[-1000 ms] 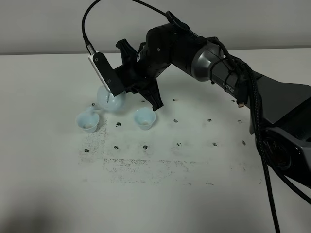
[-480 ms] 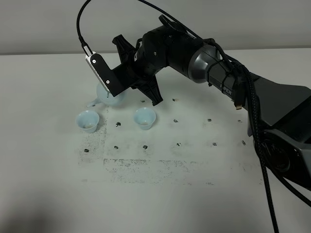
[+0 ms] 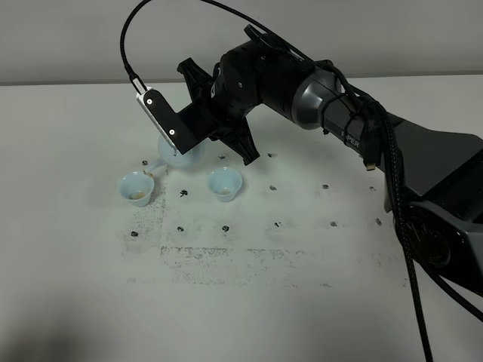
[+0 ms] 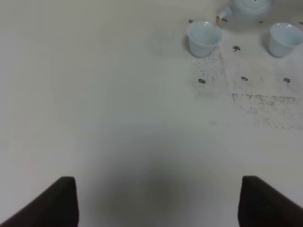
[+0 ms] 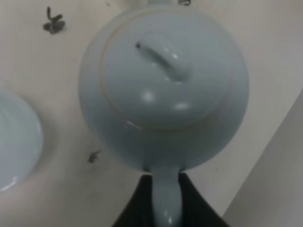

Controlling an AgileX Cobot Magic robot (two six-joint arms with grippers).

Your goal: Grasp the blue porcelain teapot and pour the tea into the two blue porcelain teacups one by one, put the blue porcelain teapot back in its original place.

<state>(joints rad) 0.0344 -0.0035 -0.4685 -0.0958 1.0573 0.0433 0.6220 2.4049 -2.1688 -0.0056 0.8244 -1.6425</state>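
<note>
Left wrist view is showing the left gripper (image 4: 161, 203) gaping wide, holding nothing. Farther off, the left teacup (image 3: 136, 188) and right teacup (image 3: 225, 183) are standing apart. Behind them, the right gripper (image 5: 165, 203) is pinching the handle of the blue porcelain teapot (image 3: 189, 157), its spout sitting just beside the left teacup.

white letters "PER", partly readable, on right arm (image 3: 341, 107)

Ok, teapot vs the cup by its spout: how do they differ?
The teapot is wider, lidded, with spout and handle; the cup is small, open, handleless. The right gripper clamps the teapot's handle; the cup stands free. Both are glossy pale blue.
</note>
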